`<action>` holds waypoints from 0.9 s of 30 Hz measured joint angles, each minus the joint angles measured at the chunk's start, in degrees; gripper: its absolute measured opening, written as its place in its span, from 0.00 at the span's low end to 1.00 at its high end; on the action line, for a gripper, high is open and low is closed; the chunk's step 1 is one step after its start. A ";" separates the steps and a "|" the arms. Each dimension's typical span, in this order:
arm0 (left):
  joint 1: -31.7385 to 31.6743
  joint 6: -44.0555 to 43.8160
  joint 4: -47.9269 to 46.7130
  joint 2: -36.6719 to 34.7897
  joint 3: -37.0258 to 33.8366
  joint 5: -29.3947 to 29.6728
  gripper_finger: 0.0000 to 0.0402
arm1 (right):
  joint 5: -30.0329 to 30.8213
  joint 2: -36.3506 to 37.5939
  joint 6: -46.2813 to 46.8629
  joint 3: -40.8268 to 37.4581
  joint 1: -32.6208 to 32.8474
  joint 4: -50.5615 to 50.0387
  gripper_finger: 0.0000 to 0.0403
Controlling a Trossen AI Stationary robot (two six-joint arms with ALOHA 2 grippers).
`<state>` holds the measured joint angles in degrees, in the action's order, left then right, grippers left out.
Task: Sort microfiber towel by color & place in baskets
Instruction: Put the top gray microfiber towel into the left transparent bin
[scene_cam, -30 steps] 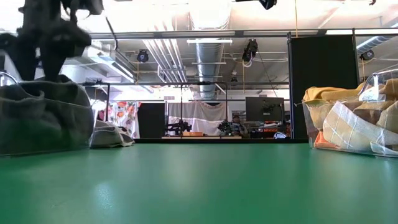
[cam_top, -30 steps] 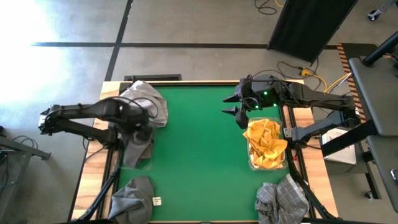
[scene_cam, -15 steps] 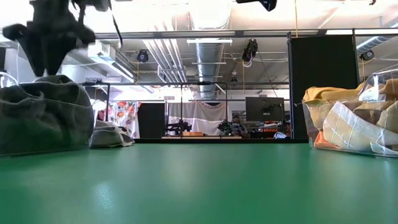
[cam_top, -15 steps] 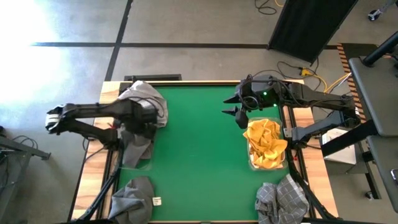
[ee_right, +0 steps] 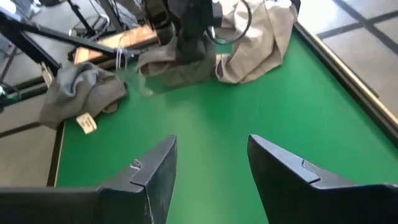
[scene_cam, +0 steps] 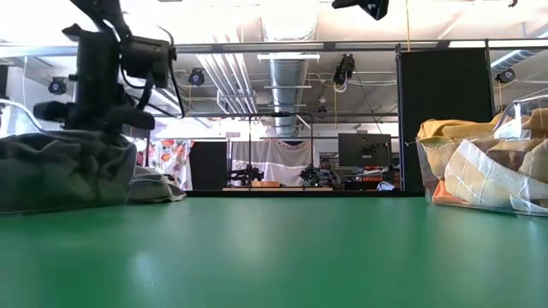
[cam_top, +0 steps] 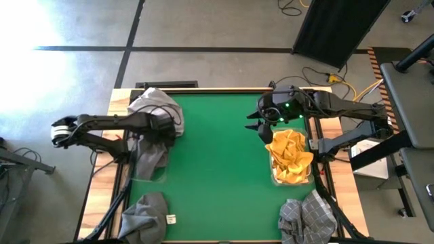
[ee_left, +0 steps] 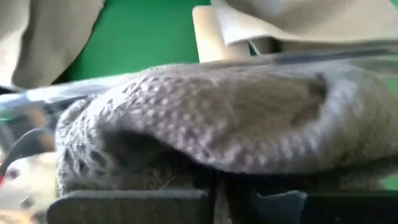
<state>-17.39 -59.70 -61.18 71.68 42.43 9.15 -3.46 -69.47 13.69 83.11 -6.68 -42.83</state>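
At a grey towel (cam_top: pixel 150 154) in the left basket (cam_top: pixel 137 177): left gripper (cam_top: pixel 161 133), jaws together; right gripper (cam_top: pixel 261 129) spread, idle.

Left arm (cam_top: pixel 108 123): dark, slender jointed links, with a white cap at its outer end (cam_top: pixel 62 127); black cables loop beside the wrist housing in the low view.

Right arm (cam_top: pixel 339 105): dark, thicker links; small green lights (cam_top: pixel 289 106) glow on the wrist housing, with black cables looped over it.

Right gripper (ee_right: pixel 208 171): 2 dark, wedge-shaped fingers with flat faces, and a small pale marking near each finger's upper edge.

Left gripper (ee_left: pixel 214 202): flat, dark bar-like fingers with squared edges.
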 joint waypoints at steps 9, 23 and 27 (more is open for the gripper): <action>0.00 -2.33 0.97 -5.55 -3.96 0.58 0.06 | 0.00 0.02 -0.82 0.00 0.18 -1.28 0.48; -6.60 6.61 -13.66 -7.87 22.89 6.24 0.56 | 0.01 0.04 -0.67 0.00 0.18 -1.68 0.50; -17.32 15.15 -11.39 -3.35 22.66 5.00 0.67 | 0.01 0.04 -0.13 0.00 0.18 -1.96 0.48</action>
<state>-34.71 -44.55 -72.57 68.33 65.09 14.15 -3.45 -69.43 13.55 83.11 -6.50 -44.80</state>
